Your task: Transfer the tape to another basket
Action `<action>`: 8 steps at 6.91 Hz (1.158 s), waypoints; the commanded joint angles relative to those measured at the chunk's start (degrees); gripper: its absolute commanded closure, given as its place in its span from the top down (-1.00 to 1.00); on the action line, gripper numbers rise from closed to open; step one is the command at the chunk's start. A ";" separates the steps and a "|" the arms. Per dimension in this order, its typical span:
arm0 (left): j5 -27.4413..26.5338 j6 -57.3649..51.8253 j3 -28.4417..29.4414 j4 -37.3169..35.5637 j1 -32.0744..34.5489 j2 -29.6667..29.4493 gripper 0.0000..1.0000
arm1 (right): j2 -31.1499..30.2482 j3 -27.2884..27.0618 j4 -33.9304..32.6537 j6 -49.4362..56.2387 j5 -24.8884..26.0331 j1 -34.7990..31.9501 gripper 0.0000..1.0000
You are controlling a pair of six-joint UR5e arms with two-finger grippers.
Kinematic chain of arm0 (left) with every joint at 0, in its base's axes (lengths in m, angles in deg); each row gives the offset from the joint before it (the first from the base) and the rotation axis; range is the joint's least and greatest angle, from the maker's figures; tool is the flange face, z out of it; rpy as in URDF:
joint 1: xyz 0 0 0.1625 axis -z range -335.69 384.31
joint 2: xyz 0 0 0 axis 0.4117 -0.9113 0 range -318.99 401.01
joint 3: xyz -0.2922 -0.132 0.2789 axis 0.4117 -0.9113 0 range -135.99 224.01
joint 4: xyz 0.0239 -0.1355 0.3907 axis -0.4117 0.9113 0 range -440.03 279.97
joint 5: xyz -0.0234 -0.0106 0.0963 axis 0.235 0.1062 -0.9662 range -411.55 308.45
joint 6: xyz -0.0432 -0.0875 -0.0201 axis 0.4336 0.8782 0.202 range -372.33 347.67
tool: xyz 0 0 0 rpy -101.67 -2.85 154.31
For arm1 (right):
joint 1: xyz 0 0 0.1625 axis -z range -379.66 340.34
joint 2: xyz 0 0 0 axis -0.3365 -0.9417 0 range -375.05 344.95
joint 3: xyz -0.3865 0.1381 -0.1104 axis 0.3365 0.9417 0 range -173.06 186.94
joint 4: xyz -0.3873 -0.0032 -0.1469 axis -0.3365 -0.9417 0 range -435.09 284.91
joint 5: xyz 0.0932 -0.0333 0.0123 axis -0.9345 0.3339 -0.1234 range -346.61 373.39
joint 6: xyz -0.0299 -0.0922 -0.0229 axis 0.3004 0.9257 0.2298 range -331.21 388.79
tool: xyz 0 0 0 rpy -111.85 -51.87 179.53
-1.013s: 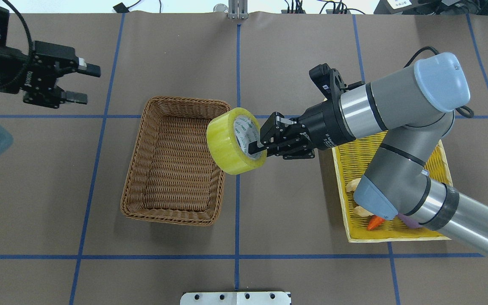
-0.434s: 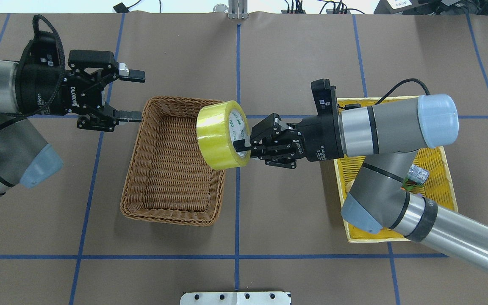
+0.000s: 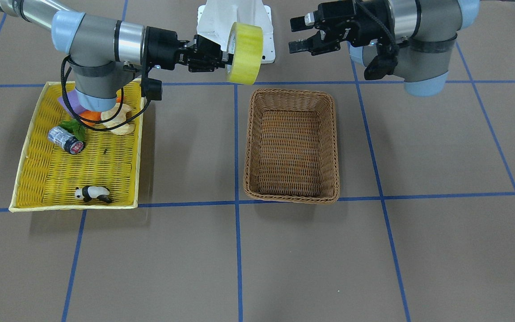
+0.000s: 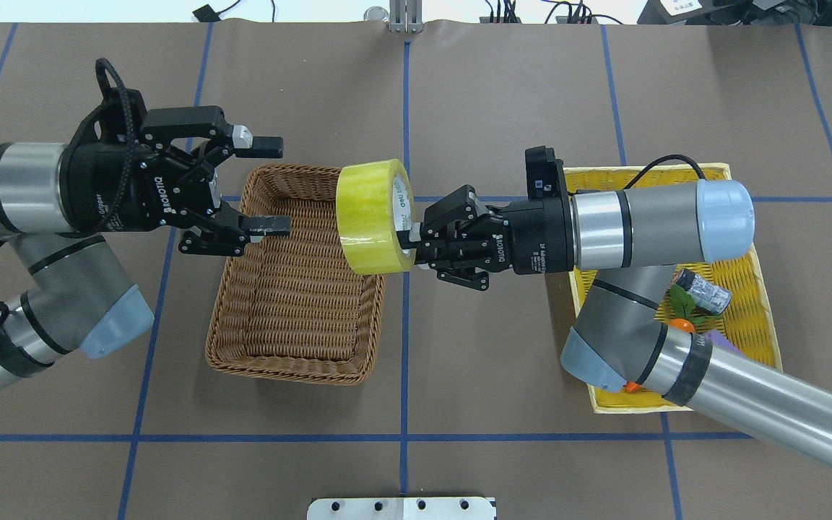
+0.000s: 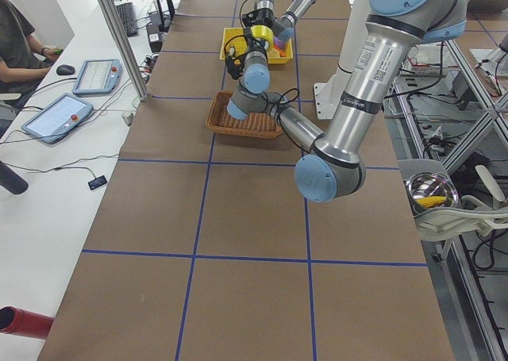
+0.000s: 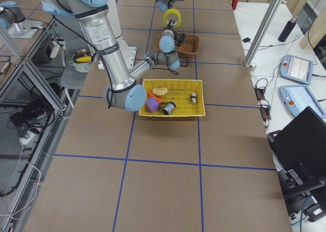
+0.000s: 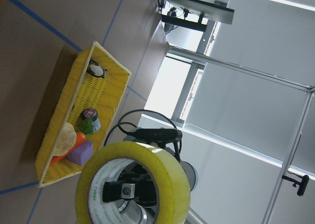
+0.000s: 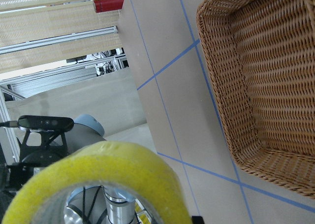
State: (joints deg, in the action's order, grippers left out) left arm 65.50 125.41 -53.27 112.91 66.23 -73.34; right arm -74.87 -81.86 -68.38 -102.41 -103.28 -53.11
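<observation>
My right claw (image 4: 419, 244) clamped on tape (image 4: 373, 217) wall; roll airborne over basket (image 4: 293, 365) rim nearest right arm. Roll axis level, aimed at my left claw (image 4: 269, 186), fingers apart, above basket's opposite edge.

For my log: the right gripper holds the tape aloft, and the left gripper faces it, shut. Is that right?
Not quite. The left gripper is open, its fingers spread wide apart, as the overhead exterior view shows. The right gripper does hold the tape aloft.

yellow-green tape (image 4: 373, 217), brown woven basket (image 4: 293, 361), yellow tray (image 4: 748, 278)
</observation>
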 commanded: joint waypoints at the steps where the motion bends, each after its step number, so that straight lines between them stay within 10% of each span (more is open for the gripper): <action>1: -1.48 0.08 0.07 1.20 -1.22 -1.05 0.95 | 0.93 1.08 4.87 -4.58 3.62 2.85 -1.00; 8: -1.48 0.43 -0.63 1.29 -1.40 -1.40 0.91 | 2.34 1.17 7.53 -6.44 8.12 7.17 -1.00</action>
State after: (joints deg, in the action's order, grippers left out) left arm 64.02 125.82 -53.78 114.18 64.87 -74.81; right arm -72.95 -80.60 -60.96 -108.85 -95.73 -46.33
